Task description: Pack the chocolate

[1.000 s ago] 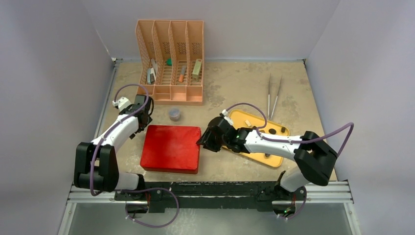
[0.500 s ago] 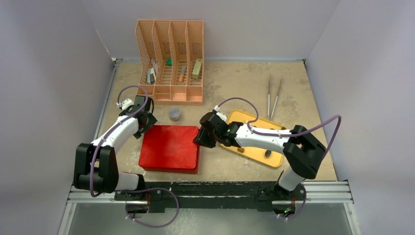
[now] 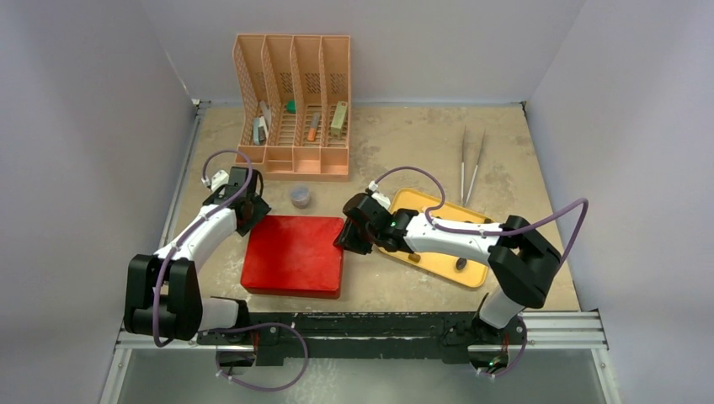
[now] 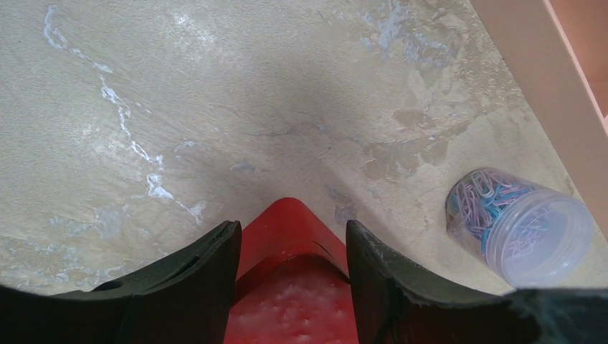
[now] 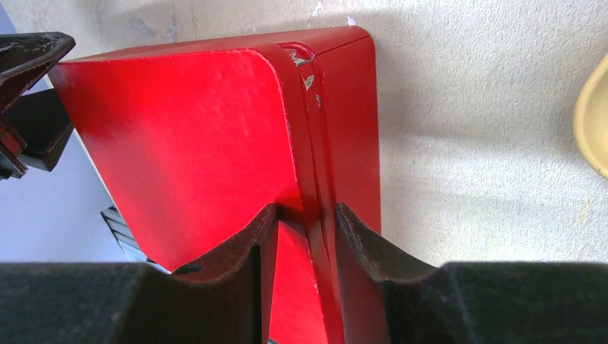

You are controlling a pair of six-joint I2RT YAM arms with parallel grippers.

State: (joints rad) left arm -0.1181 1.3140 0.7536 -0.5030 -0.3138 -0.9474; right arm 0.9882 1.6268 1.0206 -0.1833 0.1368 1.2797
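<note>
A shut red box (image 3: 290,252) lies on the table between my two arms. My left gripper (image 3: 251,220) straddles its far left corner, with both black fingers pressed against the corner's sides (image 4: 290,231). My right gripper (image 3: 343,244) is at the box's right edge, its fingers closed on the lid's rim (image 5: 307,209), one on the lid's top and one on the side. A dark chocolate (image 3: 460,263) lies on the yellow tray (image 3: 434,263) under my right arm. The arm hides part of the tray.
A clear cup of paper clips (image 3: 300,197) stands just beyond the box, near my left gripper (image 4: 520,222). A peach file organizer (image 3: 295,105) stands at the back. Two thin sticks (image 3: 470,164) lie at the back right. The tray's rim (image 5: 591,118) is right of the box.
My left gripper has come down over the box's far left corner and closed on it. My right arm has shifted a little at the box's right edge. The box has stayed in about the same place.
</note>
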